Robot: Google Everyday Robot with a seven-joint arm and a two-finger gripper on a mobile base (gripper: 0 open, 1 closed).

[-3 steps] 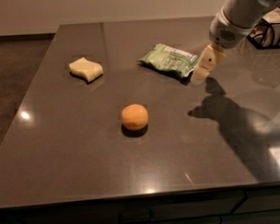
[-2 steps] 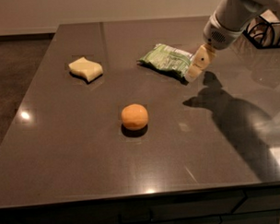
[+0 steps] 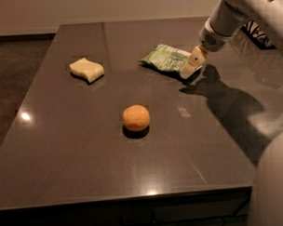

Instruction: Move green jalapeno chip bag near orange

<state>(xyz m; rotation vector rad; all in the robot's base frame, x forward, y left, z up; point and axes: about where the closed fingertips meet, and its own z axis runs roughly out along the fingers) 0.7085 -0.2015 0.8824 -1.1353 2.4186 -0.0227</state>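
My pincer (image 3: 191,66) hangs low over the far right part of the desk (image 3: 77,154), with its pale tip down at the right-hand end of the green jalapeno chip bag (image 3: 165,58). From this angle the tip and the bag's edge overlap, and I cannot tell whether they truly touch or merely sit just beside one another. I also cannot tell whether the pincer is spread or pressed together, since its side is turned toward the camera. My arm (image 3: 236,14) slants down to it from the upper right corner, white and thick, and it throws a dark shadow (image 3: 225,100) across the glossy desk surface to the right of the bag. The bag lies flat on the desk, crinkled, light green and white, with its long side running left to right and slightly tilted. The orange (image 3: 136,117) sits alone nearer the camera, about in the middle of the desk, well apart from the bag and to its lower left. It is round and smooth and rests on its own small shadow. A pale yellow wavy block (image 3: 86,70) lies at the far left, well apart from both the bag and the orange. The desk top is dark grey-brown and shiny, with a few bright spots of reflected light along its left and near edges. A pale rounded part of my body (image 3: 274,184) fills the lower right corner of the view.
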